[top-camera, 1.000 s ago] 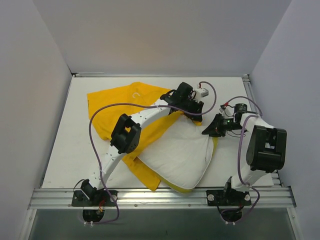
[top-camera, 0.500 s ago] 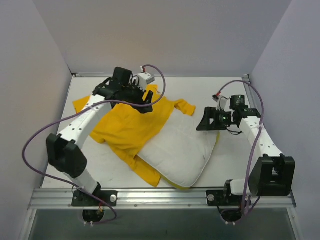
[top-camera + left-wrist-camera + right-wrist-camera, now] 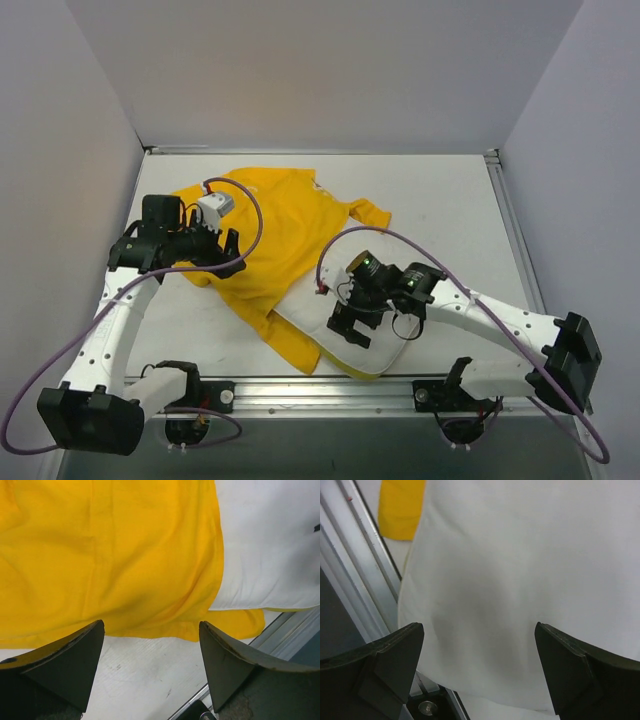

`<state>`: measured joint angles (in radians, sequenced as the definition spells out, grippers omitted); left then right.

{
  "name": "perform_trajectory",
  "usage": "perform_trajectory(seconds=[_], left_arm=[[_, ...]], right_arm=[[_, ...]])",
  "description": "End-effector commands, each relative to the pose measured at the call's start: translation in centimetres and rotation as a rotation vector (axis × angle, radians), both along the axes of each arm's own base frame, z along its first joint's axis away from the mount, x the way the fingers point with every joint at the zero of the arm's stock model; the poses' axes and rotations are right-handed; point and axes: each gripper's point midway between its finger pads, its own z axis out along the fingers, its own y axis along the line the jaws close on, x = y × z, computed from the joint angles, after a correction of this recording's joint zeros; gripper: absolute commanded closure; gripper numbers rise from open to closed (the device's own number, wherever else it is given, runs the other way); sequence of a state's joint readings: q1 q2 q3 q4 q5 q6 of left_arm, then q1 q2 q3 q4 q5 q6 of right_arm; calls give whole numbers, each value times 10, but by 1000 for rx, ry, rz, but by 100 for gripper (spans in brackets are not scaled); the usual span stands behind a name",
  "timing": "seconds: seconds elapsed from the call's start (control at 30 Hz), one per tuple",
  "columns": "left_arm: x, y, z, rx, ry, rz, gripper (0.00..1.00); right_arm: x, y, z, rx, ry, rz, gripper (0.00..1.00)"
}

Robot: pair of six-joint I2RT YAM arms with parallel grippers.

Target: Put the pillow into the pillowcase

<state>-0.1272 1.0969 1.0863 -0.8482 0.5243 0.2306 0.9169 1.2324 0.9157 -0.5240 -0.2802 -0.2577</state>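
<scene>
Pillowcase [image 3: 268, 228] lies against the pillow [image 3: 303, 312] near the counter's [image 3: 450, 205] front edge — left hand [image 3: 228, 262] open above yellow cloth, right hand [image 3: 350, 328] open over the pillow.

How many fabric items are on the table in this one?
2. The yellow pillowcase lies spread left of centre; the white pillow lies against its near-right edge, partly hidden under the right gripper. No others visible.

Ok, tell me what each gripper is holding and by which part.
Nothing is held. The left gripper stands open over the pillowcase, the right gripper open over the pillow.
</scene>
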Motion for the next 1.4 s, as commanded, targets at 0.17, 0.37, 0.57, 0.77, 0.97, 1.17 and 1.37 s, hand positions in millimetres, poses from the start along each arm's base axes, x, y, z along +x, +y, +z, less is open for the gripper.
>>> perform_trajectory(seconds=[0.17,0.37,0.57,0.77,0.97,1.17,1.37], left_arm=[[0,5,26,-53,-53,5,15],[8,15,31,-47,-82,40,14],[-22,19,51,18,-265,-178,17],[-82,23,20,182,-271,-570,17],[-104,-4,-33,245,-312,-829,14],[-69,-45,-83,559,-664,-1061,11],[-41,-52,-142,805,-777,-1241,10]], right_arm=[[-33,32,-21,-140,-9,149,0],[-30,44,-58,-274,54,81,0],[-10,64,-48,-101,335,-78,100],[68,86,106,416,316,-145,100],[77,76,131,484,297,-134,100],[74,75,127,488,332,-143,100],[71,73,128,485,344,-141,100]])
